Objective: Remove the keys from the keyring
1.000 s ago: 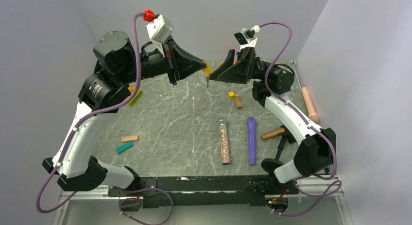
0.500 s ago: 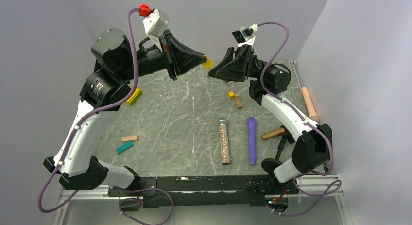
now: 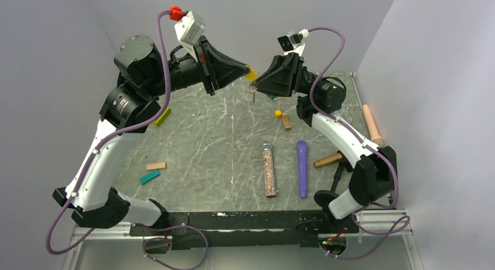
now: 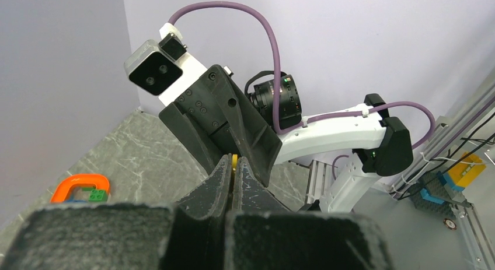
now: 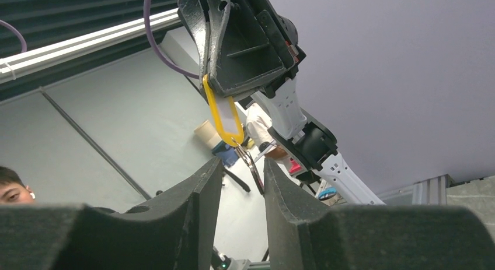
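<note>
The light is soft and even from above, and the table [image 3: 198, 147] shows only weak shadows near its far edge. In both wrist views the close fingers [image 4: 204, 191] are dark and out of focus, and a pale metal frame rail crosses the right wrist view.

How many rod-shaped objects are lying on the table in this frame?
4: a glitter-filled clear tube near centre, a purple rod beside it, a brown wooden dowel further right, a pale pink peg at the right edge. More may be hidden.
</note>
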You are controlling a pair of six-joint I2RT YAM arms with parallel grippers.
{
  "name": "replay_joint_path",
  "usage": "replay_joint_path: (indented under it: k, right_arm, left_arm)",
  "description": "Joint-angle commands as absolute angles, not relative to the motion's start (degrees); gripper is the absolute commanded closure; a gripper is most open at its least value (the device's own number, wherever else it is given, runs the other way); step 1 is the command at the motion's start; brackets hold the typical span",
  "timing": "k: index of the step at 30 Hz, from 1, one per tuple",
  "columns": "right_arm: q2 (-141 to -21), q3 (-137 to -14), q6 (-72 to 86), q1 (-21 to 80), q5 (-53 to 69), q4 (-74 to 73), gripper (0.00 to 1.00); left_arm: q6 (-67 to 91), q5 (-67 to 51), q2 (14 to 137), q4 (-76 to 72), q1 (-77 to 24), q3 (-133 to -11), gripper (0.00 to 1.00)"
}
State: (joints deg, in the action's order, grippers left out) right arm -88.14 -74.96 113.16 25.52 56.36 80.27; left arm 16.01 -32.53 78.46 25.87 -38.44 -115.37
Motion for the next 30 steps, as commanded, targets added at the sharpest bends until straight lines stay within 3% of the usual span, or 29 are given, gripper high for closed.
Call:
replay_joint_path:
  k: [1,15,30]
  right_arm:
    - [-88.01,-77.4,113.38,26.01,54.49,85.54,0.65]
    - [-87.81,-76.99,112.62,26.08,54.76,84.47,0.78]
    - [-88.35,-78.27,111.78,26.12,54.71,82.75,0.84]
  left_arm:
    - [16.66,-31.35,76.51,22.73,-38.09,-115.17,1.0]
    - [16.45,-29.75,75.68,22.46,-38.13,-114.24,1.0]
    - [16.53,-30.06,73.87,21.74,-38.14,-111.48,1.0]
